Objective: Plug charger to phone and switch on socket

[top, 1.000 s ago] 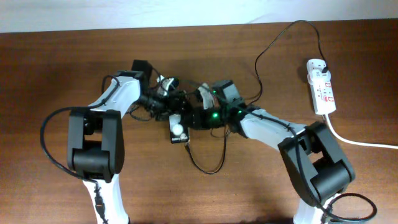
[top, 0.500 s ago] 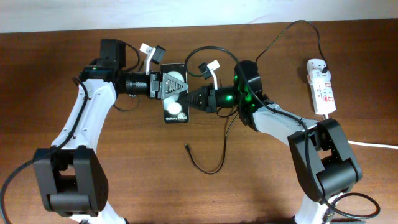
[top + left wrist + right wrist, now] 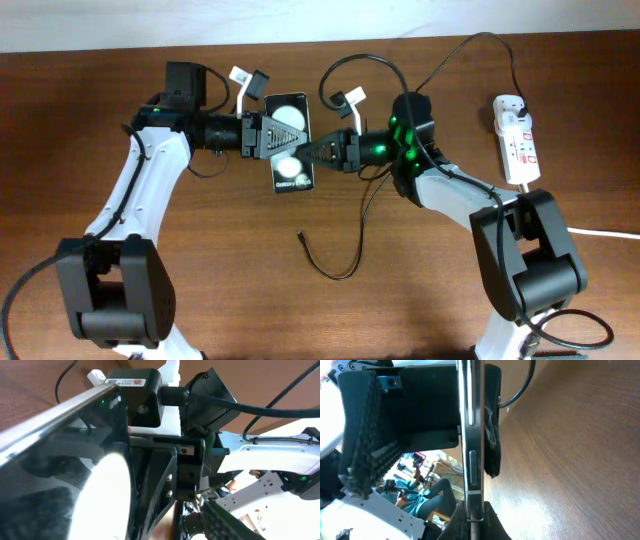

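Note:
The phone (image 3: 293,176) is a black smartphone with two round white reflections, held in the air between both arms. My left gripper (image 3: 283,133) is closing on its left side. My right gripper (image 3: 313,155) is shut on its right edge. The right wrist view shows the phone (image 3: 471,435) edge-on between my jaws (image 3: 472,522). In the left wrist view its glossy screen (image 3: 60,475) fills the left beside my finger (image 3: 152,510). The charger cable (image 3: 352,268) loops on the table, its connector tip (image 3: 300,237) lying free below the phone. Its plug (image 3: 521,103) sits in the socket (image 3: 520,150).
The socket's thick white cord (image 3: 590,231) runs off to the right edge. The charger cable arcs along the table's far edge (image 3: 470,40) and passes under my right arm. Bare wood lies below and to the left of the phone.
The phone has shifted slightly right and tilted between the two grippers. My right arm has drawn a little to the right. The cable tip has stayed on the table.

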You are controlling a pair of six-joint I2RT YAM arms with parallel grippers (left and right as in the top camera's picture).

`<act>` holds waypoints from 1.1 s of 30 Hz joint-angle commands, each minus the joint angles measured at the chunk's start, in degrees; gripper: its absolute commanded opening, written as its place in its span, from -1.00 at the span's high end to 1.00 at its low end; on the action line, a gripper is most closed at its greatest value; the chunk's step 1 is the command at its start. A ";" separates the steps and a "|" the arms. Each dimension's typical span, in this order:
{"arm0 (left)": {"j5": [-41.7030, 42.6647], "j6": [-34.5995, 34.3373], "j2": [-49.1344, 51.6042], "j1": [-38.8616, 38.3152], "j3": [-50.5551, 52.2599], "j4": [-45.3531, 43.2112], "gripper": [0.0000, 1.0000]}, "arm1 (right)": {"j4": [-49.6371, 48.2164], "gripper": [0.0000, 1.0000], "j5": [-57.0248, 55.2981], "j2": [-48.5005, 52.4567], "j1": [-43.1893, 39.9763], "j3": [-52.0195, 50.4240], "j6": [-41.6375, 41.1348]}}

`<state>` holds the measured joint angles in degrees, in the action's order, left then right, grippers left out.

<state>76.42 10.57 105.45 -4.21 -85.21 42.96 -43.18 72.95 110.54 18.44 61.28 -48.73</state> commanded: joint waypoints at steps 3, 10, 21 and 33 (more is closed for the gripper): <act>3.30 0.90 -1.97 -0.22 0.02 -1.64 0.24 | -0.79 0.92 -5.84 -0.24 -1.53 0.44 -2.62; 3.28 0.22 -1.97 -0.22 0.02 -3.58 1.00 | -0.79 0.92 -4.15 -0.24 -1.53 0.44 -2.56; 4.81 -9.73 -1.97 0.74 0.02 -5.81 1.00 | -0.76 0.36 2.80 -0.24 -1.51 0.44 1.95; 4.74 -9.73 -1.97 0.74 0.02 -7.02 0.64 | -0.81 0.92 2.36 -0.24 1.77 0.44 1.49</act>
<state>78.00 1.89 105.45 -3.40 -84.84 36.34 -44.18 77.80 109.93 19.18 61.71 -47.66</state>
